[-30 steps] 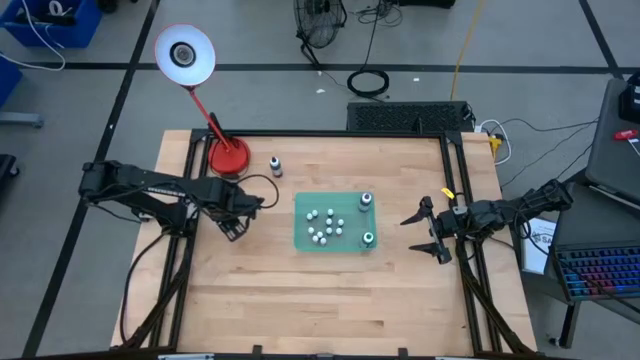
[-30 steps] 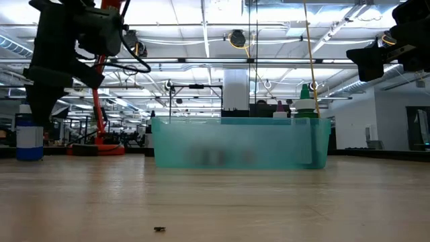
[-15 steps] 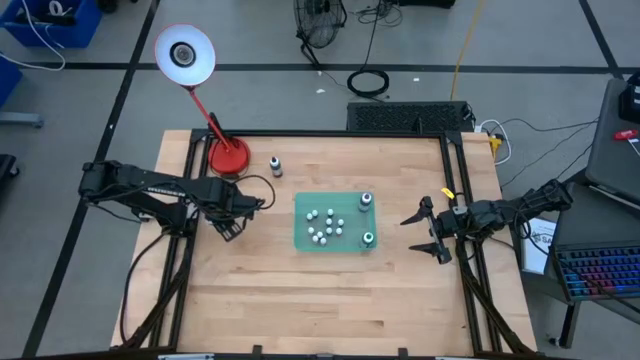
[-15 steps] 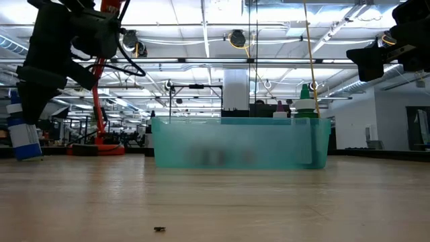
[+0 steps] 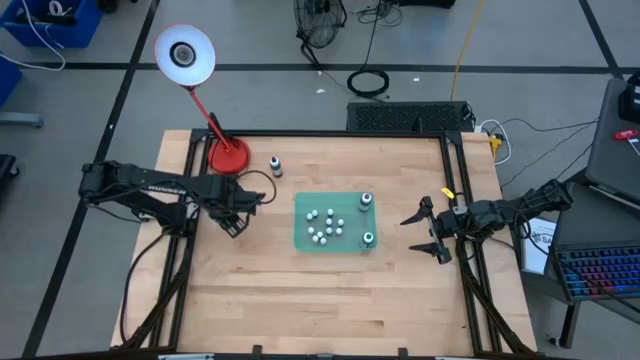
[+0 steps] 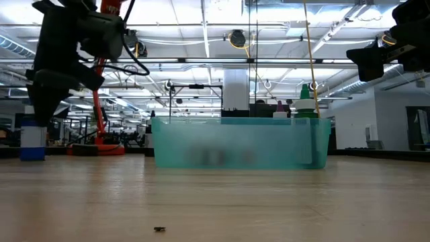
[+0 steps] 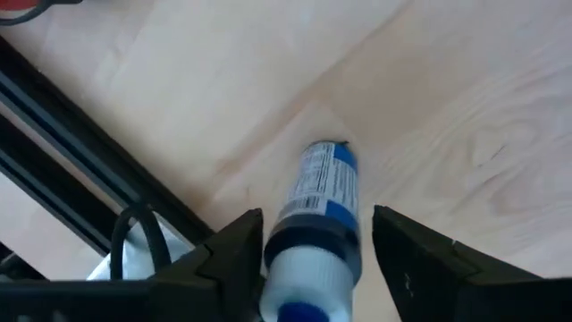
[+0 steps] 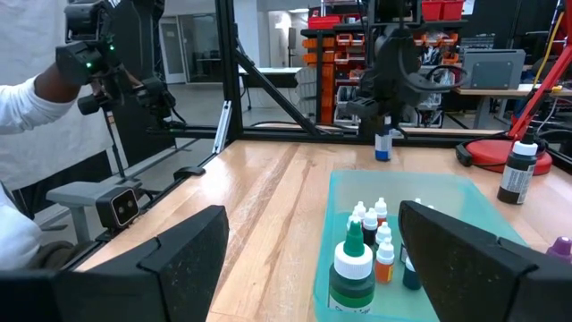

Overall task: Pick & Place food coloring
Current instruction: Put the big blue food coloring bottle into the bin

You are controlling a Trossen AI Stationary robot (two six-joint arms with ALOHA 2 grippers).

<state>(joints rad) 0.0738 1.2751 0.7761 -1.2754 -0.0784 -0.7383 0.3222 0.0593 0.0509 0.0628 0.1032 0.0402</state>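
A blue food coloring bottle (image 7: 319, 210) with a white cap stands upright on the table at the left (image 6: 32, 141). My left gripper (image 5: 235, 222) hangs over it, pointing down. It is open, with one finger on each side of the cap (image 7: 313, 277). The gripper hides the bottle in the high view. A green tray (image 5: 300, 238) at mid-table holds several tiny white-capped bottles (image 5: 325, 226) and a green-topped and a purple-topped one. A dark bottle (image 5: 275, 166) stands by the red lamp base. My right gripper (image 5: 425, 232) is open and empty, right of the tray. My left gripper comes at the blue bottle from above, its fingers astride the white cap. One finger (image 7: 234, 259) lies right beside the cap; whether it touches I cannot tell. A narrow gap shows at the other finger (image 7: 420, 259). The bottle stands on its base on the table.
The red lamp base (image 5: 228, 156) and its stem stand at the far left corner, close behind my left arm. Black frame rails (image 5: 182, 240) run along both table sides. A person in a white sleeve (image 8: 36, 98) shows beyond the table. Bare wood lies near the front edge.
My left gripper has shifted a little sideways over the blue bottle. The bottle leaned sideways under it half a second ago. It stands upright again now, on about the same spot.
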